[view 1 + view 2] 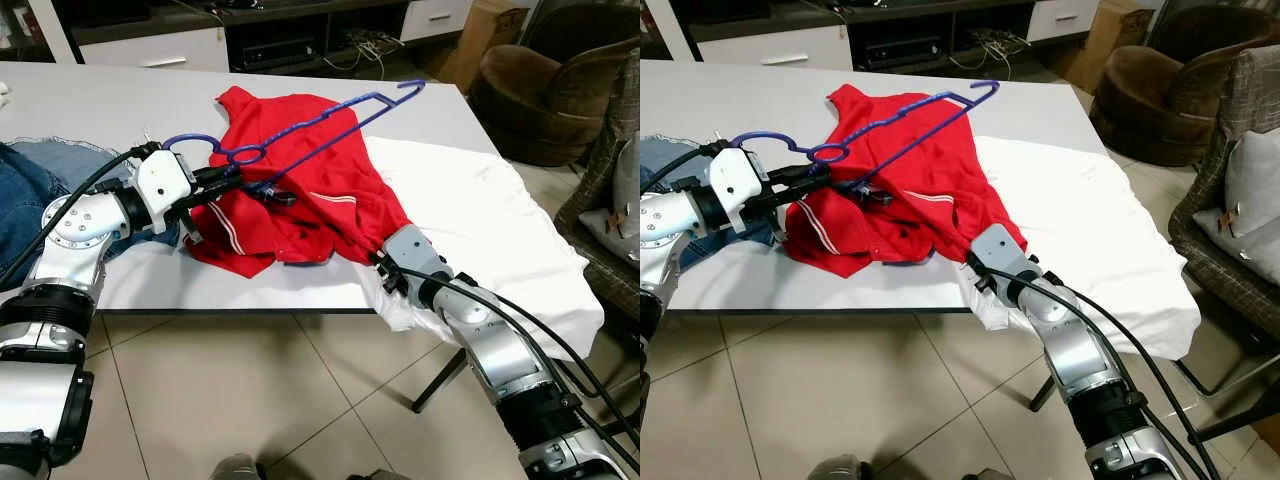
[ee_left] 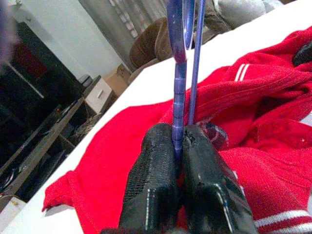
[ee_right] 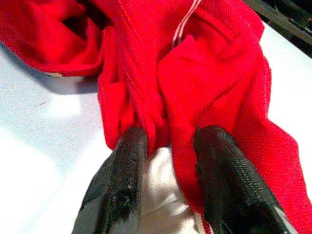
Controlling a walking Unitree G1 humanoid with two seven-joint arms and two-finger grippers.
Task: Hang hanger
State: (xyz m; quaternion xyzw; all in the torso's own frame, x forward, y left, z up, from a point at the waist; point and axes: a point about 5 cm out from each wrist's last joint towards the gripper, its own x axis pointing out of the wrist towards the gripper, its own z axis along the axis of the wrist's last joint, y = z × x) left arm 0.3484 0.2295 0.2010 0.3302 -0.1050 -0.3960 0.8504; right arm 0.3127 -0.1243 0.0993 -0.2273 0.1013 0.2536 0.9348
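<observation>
A blue plastic hanger [image 1: 300, 125] is held tilted above a crumpled red shirt [image 1: 310, 205] on the white table [image 1: 100, 100]. Its hook end is on the left and its far arm reaches up to the right. My left gripper [image 1: 228, 183] is shut on the hanger's neck just beside the hook; the left wrist view shows the blue bar [image 2: 178, 73] pinched between both fingers. My right gripper [image 3: 170, 136] is at the shirt's lower right hem near the table's front edge. It is open, and a fold of red cloth lies between its fingers.
A white cloth [image 1: 480, 220] covers the table's right end and hangs over the edge. Blue jeans [image 1: 30, 190] lie at the left. A brown armchair [image 1: 550, 90] and a wicker chair [image 1: 610, 200] stand to the right, with a TV cabinet [image 1: 290, 40] behind the table.
</observation>
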